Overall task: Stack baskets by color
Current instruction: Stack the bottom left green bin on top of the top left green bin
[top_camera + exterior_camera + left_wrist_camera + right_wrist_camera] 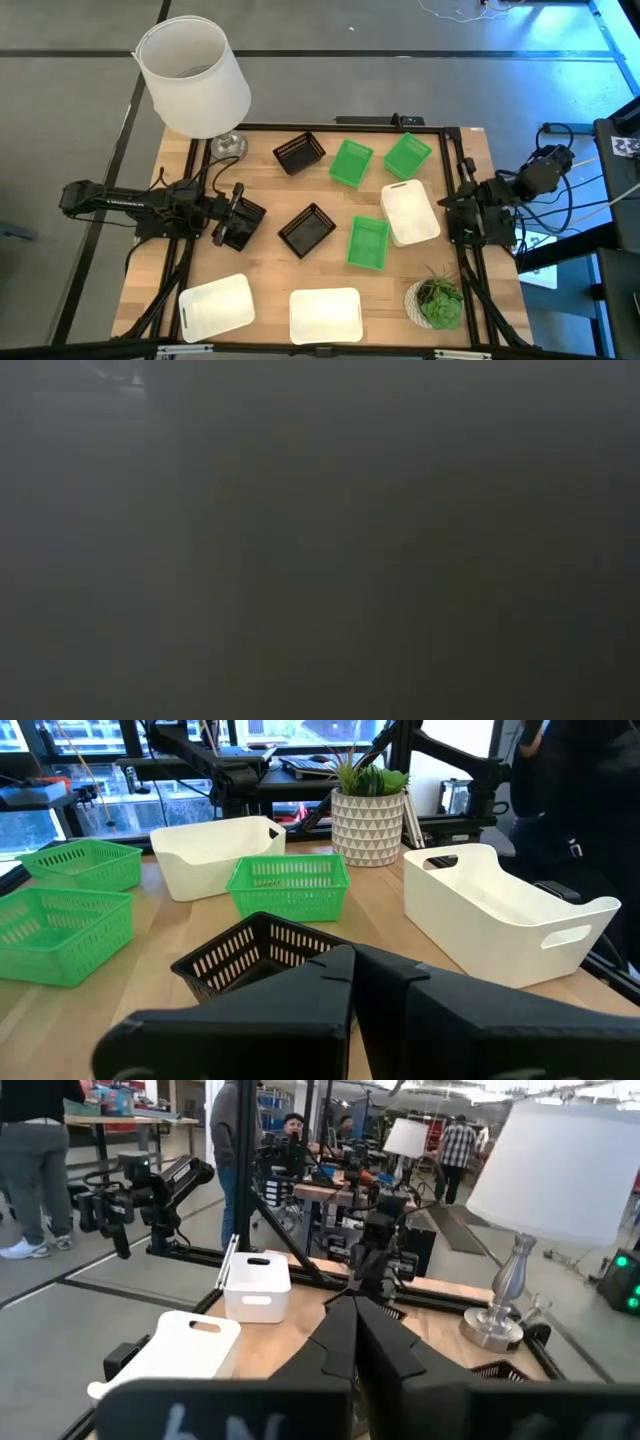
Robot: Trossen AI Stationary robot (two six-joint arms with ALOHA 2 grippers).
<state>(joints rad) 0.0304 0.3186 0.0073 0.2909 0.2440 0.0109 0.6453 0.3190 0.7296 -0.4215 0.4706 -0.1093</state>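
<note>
Baskets lie scattered on the wooden table point(260, 270). Three black ones point(298, 152) point(307, 229) sit left of centre. The green ones point(351, 162) point(407, 155) point(368, 242) are spread right of centre. One white basket point(410, 212) lies at the right, and two point(216, 305) point(325, 314) lie near the front edge. My left gripper point(240, 215) hovers shut at the table's left, pointing level at a black basket point(260, 955). My right gripper point(452, 208) is shut at the right edge, raised and level point(355, 1330). The low view is dark.
A lamp with a big white shade point(195, 75) stands at the far left corner on a glass foot point(228, 145). A potted plant point(438, 300) sits at the near right corner. People point(35, 1140) stand beyond the table.
</note>
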